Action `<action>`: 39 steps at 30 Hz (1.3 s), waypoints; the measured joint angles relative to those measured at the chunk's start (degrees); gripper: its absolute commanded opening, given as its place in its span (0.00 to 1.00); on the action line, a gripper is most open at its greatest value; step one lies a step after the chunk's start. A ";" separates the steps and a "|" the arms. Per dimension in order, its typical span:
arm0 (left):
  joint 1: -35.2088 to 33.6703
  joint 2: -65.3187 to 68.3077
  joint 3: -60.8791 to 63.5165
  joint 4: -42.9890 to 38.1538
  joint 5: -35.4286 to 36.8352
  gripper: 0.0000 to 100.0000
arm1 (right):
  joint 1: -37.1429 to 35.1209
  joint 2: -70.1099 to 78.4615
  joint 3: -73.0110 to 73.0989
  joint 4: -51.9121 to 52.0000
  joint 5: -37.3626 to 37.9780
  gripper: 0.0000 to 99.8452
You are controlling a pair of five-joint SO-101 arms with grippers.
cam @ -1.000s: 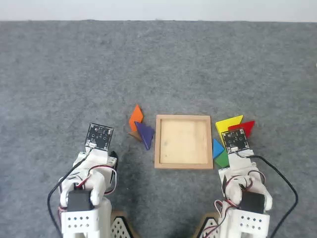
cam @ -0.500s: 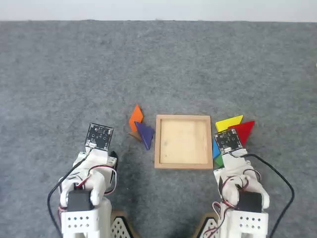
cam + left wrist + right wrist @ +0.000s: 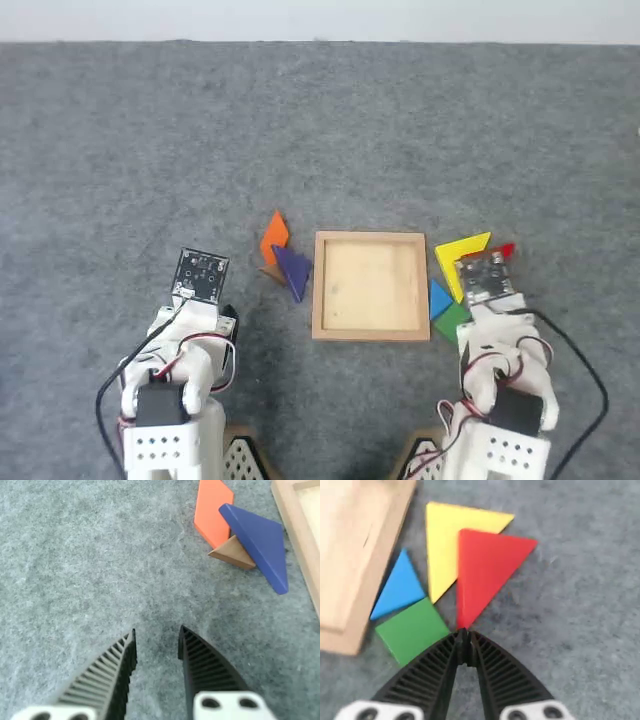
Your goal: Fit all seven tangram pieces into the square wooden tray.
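Red triangle (image 3: 487, 565) is seen at 3 o'clock of the wooden tray (image 3: 370, 237). Its corner is touched by the right gripper (image 3: 463, 642), pressed together. The left gripper (image 3: 156, 640) is spread.

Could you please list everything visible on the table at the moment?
Square wooden tray: one, pale wood, mid-table, nothing inside.
Orange parallelogram: one, orange, left of the tray.
Purple triangle: one, dark purple-blue, beside the tray's left rim, overlapping the orange piece.
Small brown triangle: one, brown, partly under the purple triangle.
Large yellow triangle: one, yellow, right of the tray.
Red triangle: one, red, overlapping the yellow one.
Light blue triangle: one, blue, against the tray's right rim.
Green square: one, green, next to the blue triangle.
Grey felt cover: one, grey, under everything.
Left gripper: one, black, open over bare felt.
Right gripper: one, black, shut, at the red triangle's corner.
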 measured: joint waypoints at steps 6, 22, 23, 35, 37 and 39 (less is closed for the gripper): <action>0.00 0.00 0.00 0.00 0.00 0.13 | -2.37 5.45 -10.11 1.67 -9.85 0.09; 0.00 0.00 0.00 0.00 0.00 0.13 | -8.79 76.57 -48.97 -3.78 -33.41 0.26; 0.00 0.00 0.00 0.00 0.00 0.13 | -8.70 80.79 -50.64 -3.78 -35.25 0.26; 0.00 0.00 0.00 0.00 0.00 0.13 | -8.53 100.48 -62.33 -4.31 -45.01 0.31; 0.00 0.00 0.00 0.00 0.00 0.13 | -8.53 102.07 -64.00 -4.31 -45.63 0.31; 0.00 0.00 0.00 0.00 0.00 0.13 | -8.62 103.82 -65.67 -4.31 -47.03 0.31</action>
